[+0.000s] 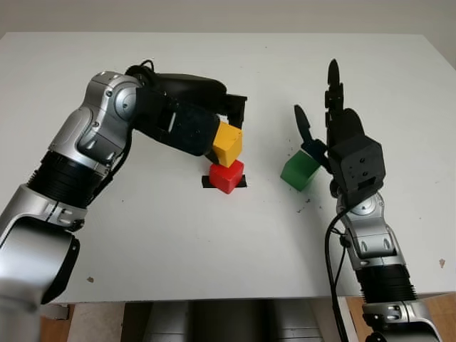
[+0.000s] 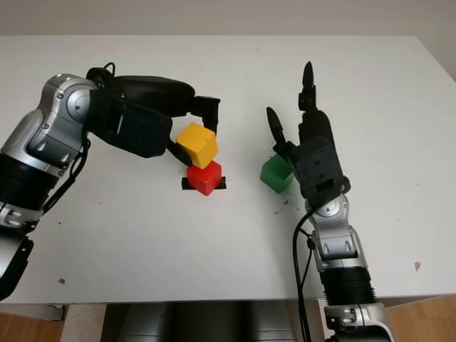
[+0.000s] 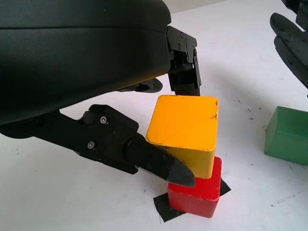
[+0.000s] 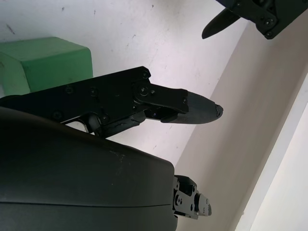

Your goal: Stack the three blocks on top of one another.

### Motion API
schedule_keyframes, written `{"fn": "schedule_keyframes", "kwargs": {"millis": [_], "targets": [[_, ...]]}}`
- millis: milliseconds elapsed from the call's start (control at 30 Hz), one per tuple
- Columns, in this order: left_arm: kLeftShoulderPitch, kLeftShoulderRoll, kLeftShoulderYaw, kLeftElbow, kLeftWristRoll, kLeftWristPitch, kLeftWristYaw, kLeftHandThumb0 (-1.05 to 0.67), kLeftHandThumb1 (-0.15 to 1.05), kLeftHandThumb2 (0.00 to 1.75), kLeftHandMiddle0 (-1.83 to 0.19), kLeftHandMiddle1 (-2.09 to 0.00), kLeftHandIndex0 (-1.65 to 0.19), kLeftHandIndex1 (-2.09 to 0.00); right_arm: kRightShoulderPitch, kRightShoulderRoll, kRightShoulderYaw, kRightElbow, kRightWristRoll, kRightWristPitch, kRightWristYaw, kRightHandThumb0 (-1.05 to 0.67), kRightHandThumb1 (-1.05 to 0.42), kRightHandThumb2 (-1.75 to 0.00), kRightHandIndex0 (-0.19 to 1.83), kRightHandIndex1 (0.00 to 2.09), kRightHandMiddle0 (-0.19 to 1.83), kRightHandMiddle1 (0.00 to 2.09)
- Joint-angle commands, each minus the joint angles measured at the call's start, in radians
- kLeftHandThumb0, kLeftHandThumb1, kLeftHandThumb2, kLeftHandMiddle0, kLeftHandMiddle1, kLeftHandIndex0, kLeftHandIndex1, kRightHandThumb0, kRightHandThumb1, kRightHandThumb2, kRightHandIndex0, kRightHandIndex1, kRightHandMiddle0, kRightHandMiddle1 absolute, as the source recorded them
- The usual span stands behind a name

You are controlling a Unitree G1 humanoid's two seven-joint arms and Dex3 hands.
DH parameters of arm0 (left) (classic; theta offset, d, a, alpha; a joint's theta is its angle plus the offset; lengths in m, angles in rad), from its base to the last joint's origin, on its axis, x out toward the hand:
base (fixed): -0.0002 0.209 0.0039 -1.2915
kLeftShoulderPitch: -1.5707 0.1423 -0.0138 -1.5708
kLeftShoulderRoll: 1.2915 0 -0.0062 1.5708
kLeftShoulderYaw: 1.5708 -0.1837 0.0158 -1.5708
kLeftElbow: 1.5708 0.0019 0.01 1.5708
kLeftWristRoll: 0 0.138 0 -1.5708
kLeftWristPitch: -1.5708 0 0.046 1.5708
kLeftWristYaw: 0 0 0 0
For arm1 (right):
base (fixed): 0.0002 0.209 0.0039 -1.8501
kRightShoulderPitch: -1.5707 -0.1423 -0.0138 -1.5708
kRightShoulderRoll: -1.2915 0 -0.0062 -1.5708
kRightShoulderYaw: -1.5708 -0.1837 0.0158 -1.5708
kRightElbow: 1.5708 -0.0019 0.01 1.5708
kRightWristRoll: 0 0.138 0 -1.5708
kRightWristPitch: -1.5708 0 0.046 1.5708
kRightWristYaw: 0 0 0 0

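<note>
A red block (image 1: 226,176) sits on a patch of black tape (image 1: 241,182) near the middle of the white table (image 1: 178,242). My left hand (image 1: 217,132) is shut on a yellow block (image 1: 228,143), tilted, with its lower edge at the red block's top; in the left wrist view the yellow block (image 3: 185,133) sits between my fingers (image 3: 159,166) over the red block (image 3: 197,195). A green block (image 1: 300,170) lies to the right on the table. My right hand (image 1: 324,121) is open just beside and above the green block (image 4: 45,62), not holding it.
The table's front edge (image 1: 214,298) runs close before the arms. Small dark marks (image 1: 303,203) speckle the surface near the green block. Bare table lies to the left and at the back.
</note>
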Motion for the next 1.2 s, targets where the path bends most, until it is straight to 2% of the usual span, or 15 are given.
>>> {"fn": "schedule_keyframes", "kwargs": {"millis": [0,467,767,1167], "targets": [[-0.02,-0.004,0.009,-0.005,-0.01,0.003,-0.001,-0.46,1.02,0.05,-0.29,-0.05,-0.33,-1.56,-0.004,-0.001,0.0,0.007,-0.007,-0.015,-0.007,-0.57,-1.05,-0.56,-0.17,0.05,-0.14,0.06],[-0.006,-0.017,0.002,0.022,0.0,0.005,0.047,-0.47,1.0,0.05,-0.28,-0.05,-0.34,-1.64,0.004,0.0,-0.002,0.005,-0.022,-0.01,-0.013,-0.57,-1.05,-0.56,-0.14,0.06,-0.12,0.06],[-0.008,-0.025,-0.004,0.018,-0.008,0.04,0.004,-0.43,1.0,0.06,-0.23,-0.04,-0.32,-1.64,0.005,0.001,-0.004,0.01,-0.008,-0.018,-0.007,-0.57,-1.05,-0.55,-0.15,0.06,-0.13,0.05],[-0.009,-0.014,-0.022,0.032,0.005,-0.016,-0.02,-0.44,1.0,0.05,-0.27,-0.06,-0.3,-1.65,0.012,0.0,-0.006,-0.001,-0.008,-0.01,-0.01,-0.57,-1.05,-0.55,-0.15,0.06,-0.12,0.06]]}}
